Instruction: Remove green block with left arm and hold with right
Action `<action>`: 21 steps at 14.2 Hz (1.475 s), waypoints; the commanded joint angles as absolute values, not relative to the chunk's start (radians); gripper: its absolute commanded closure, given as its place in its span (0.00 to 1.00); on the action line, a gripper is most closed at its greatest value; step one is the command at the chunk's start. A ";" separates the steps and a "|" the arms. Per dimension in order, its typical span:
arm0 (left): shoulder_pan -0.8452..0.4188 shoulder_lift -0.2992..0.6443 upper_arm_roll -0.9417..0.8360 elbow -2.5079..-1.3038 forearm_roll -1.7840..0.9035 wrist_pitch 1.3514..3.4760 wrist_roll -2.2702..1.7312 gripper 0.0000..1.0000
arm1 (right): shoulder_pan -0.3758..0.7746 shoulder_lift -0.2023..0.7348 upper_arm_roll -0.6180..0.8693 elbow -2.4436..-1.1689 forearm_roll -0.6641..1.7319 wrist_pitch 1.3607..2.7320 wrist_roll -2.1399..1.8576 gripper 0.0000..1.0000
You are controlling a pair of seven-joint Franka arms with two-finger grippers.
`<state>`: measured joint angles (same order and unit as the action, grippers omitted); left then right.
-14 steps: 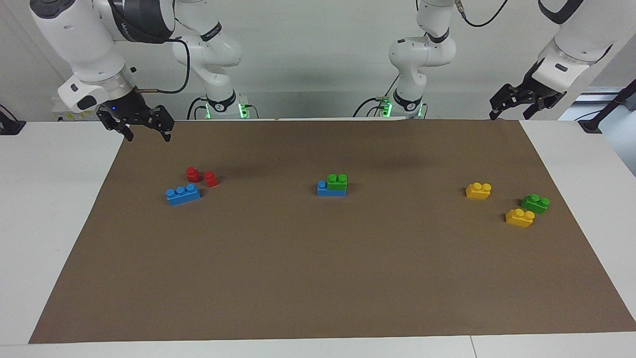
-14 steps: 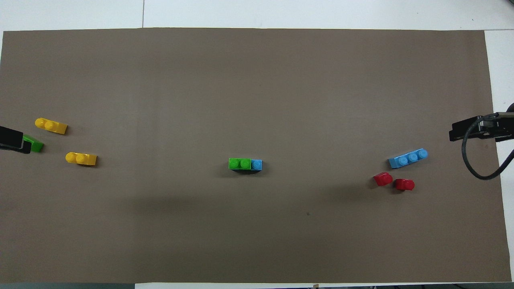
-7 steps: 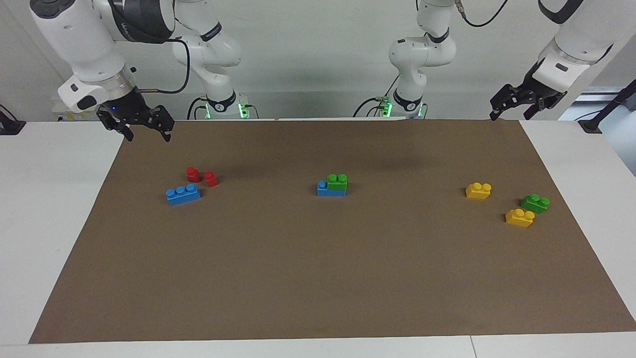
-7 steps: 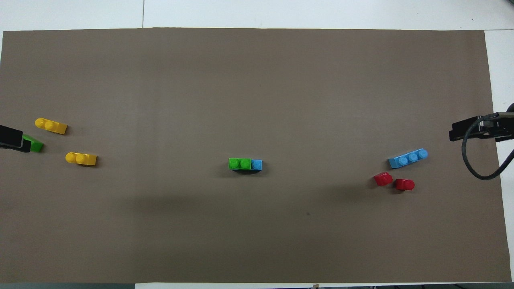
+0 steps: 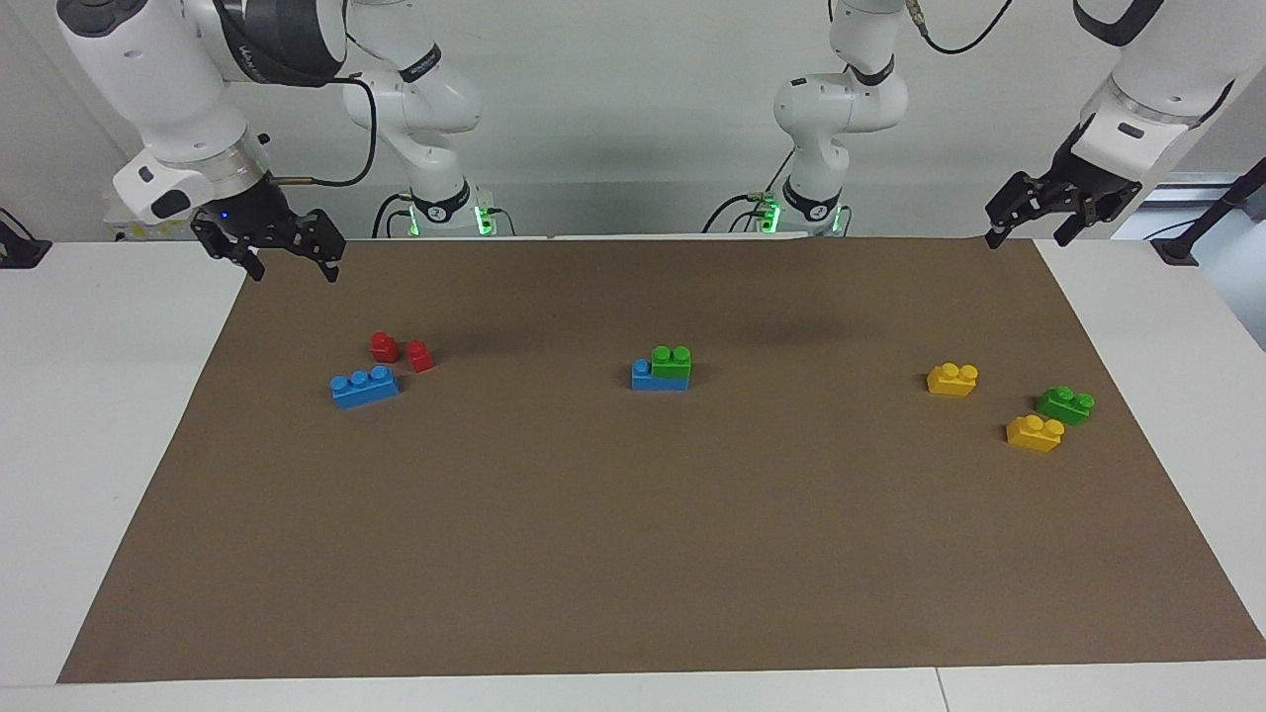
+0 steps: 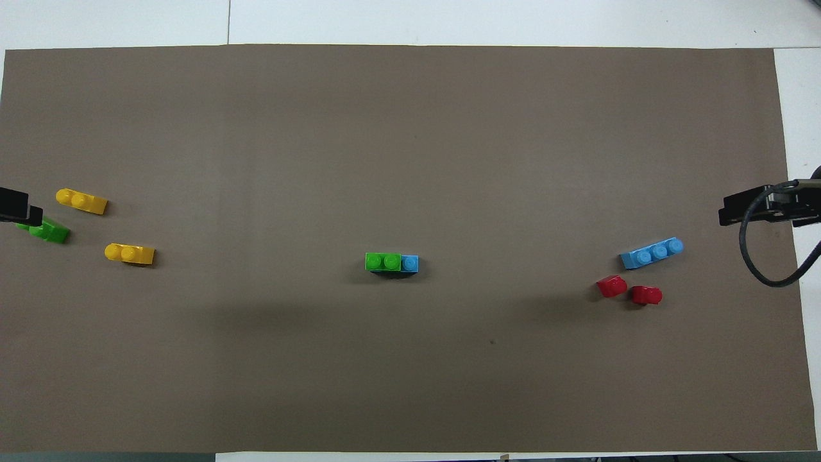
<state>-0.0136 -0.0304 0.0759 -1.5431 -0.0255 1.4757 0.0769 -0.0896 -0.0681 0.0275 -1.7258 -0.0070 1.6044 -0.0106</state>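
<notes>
The green block (image 5: 673,362) (image 6: 383,262), light green with two studs, sits pressed onto one end of a blue brick (image 5: 648,377) (image 6: 410,263) at the middle of the brown mat (image 5: 633,554). My left gripper (image 5: 1029,235) (image 6: 19,205) hangs open and empty by the middle of the mat's edge at the left arm's end. By the middle of the edge at the right arm's end hangs my right gripper (image 5: 295,269) (image 6: 757,208), also open and empty. Both are well away from the block.
A darker green brick (image 5: 1065,404) and two yellow bricks (image 5: 952,379) (image 5: 1034,433) lie toward the left arm's end. A loose three-stud blue brick (image 5: 364,386) and two small red blocks (image 5: 384,346) (image 5: 420,356) lie toward the right arm's end.
My left gripper has drifted a little toward its end of the table, uncovering more of the darker green brick in the overhead view. The right arm and all bricks have stayed put.
</notes>
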 commanded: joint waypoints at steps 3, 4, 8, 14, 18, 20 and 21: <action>0.009 -0.054 0.080 -1.598 -0.025 1.526 0.089 0.00 | -0.104 -0.066 0.038 -1.721 -0.029 1.586 -0.026 0.00; 0.015 -0.066 0.080 -1.617 -0.026 1.534 0.092 0.00 | -0.104 -0.067 0.038 -1.721 -0.029 1.586 -0.026 0.00; 0.043 -0.066 0.080 -1.620 -0.025 1.586 0.092 0.00 | -0.104 -0.067 0.038 -1.721 -0.029 1.586 -0.026 0.00; 0.028 -0.067 0.080 -1.620 -0.025 1.579 0.090 0.00 | -0.104 -0.067 0.038 -1.721 -0.029 1.589 -0.026 0.00; 0.026 -0.068 0.080 -1.626 -0.014 1.575 0.151 0.00 | -0.103 -0.067 0.038 -1.723 -0.028 1.601 -0.018 0.00; 0.003 -0.067 0.074 -1.626 0.040 1.565 0.239 0.00 | -0.101 -0.066 0.038 -1.723 -0.020 1.640 0.039 0.00; 0.000 -0.067 0.074 -1.625 0.040 1.557 0.242 0.00 | -0.094 -0.066 0.040 -1.727 -0.017 1.653 0.113 0.00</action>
